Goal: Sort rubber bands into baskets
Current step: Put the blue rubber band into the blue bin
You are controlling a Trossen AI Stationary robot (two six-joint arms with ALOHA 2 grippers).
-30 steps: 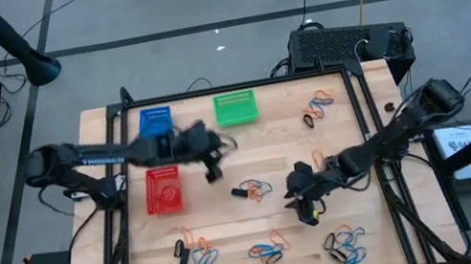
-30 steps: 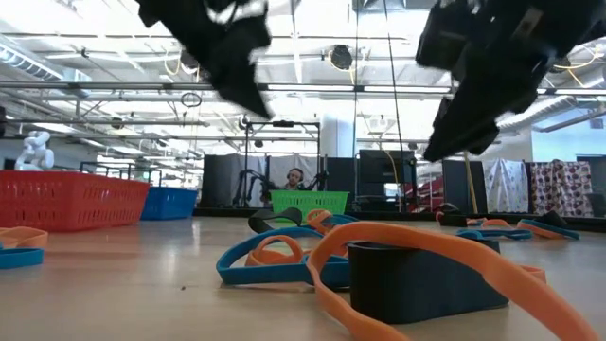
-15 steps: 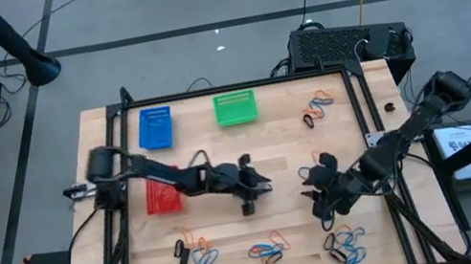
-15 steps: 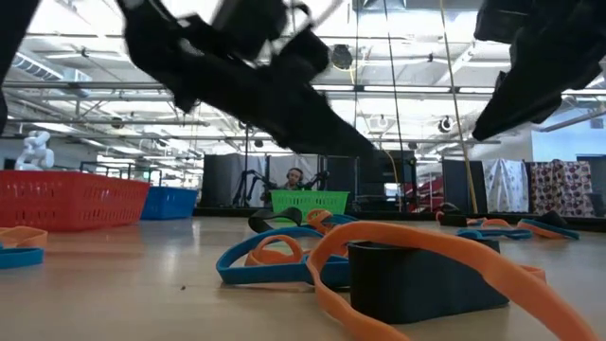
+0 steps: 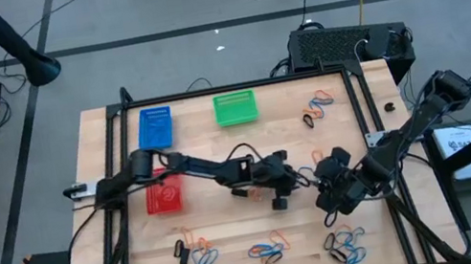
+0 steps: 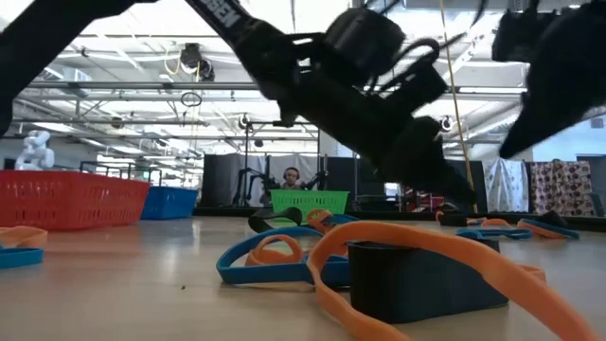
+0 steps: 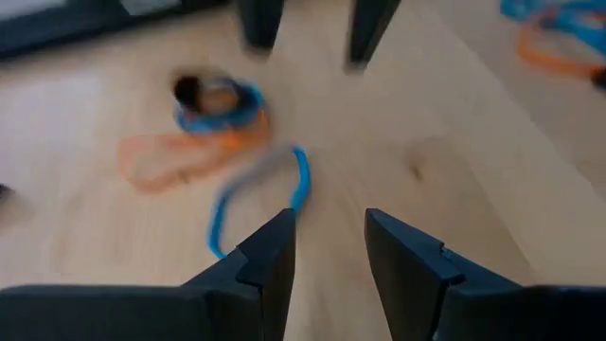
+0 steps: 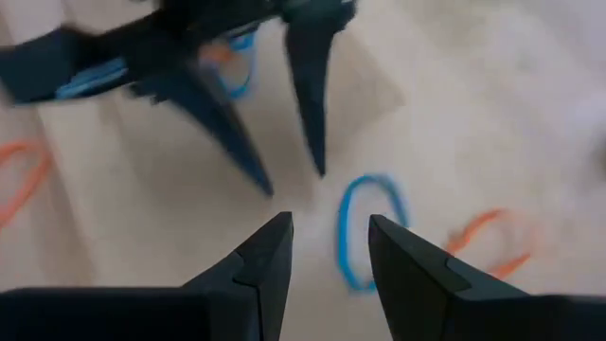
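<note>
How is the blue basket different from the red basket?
The blue basket is blue; the red basket is red. The blue basket sits by a table edge, in a row with the green basket; the red basket sits further in. The left arm crosses above the red basket's edge; nothing covers the blue basket. Both are small rectangular mesh baskets, about equal in size.

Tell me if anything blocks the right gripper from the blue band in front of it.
Nothing lies between the open right gripper and the blue band. The left gripper, also open and empty, hangs just beyond it and could crowd the approach.
</note>
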